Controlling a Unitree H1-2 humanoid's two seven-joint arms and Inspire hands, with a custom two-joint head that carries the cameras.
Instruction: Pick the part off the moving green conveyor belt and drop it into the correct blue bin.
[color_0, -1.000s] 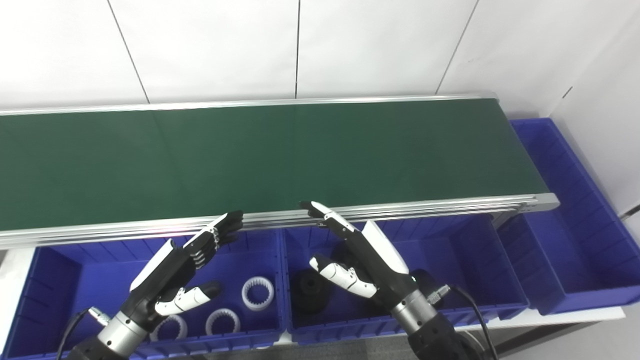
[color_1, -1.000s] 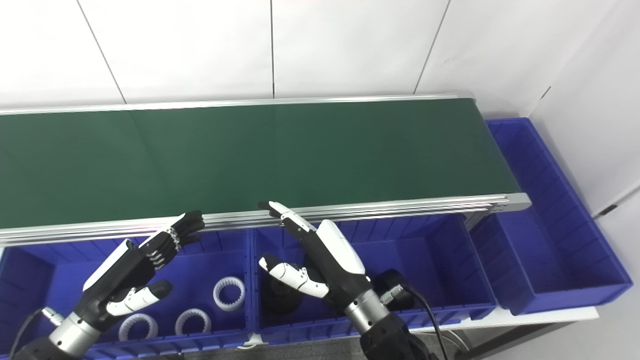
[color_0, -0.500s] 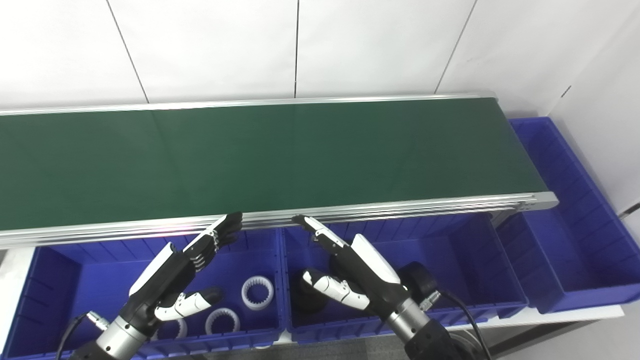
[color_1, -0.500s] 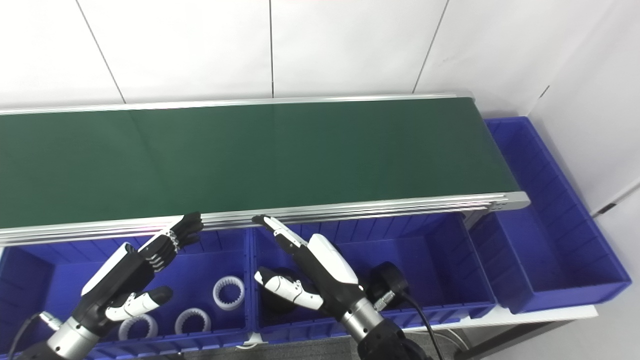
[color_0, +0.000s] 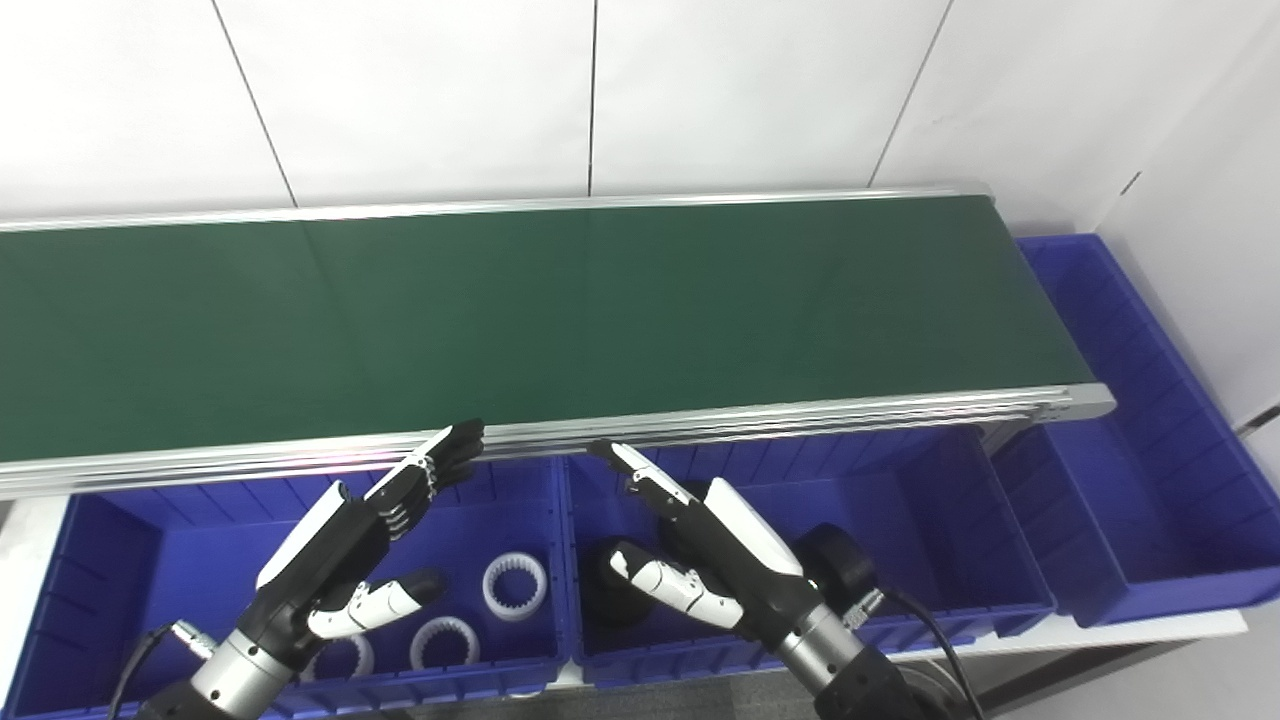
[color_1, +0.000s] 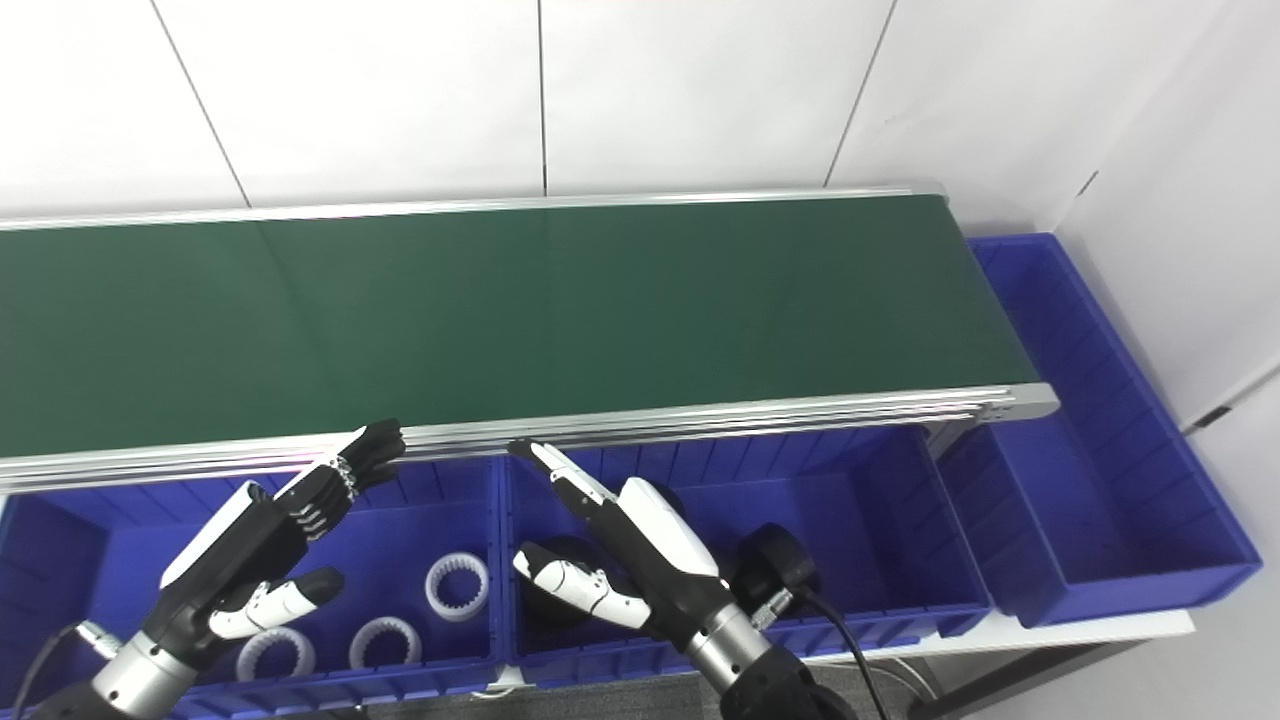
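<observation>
Black parts (color_0: 618, 590) lie under the open right robot hand (color_0: 715, 560).

No text, label, brand, number or sign is showing legibly anywhere in either view.
</observation>
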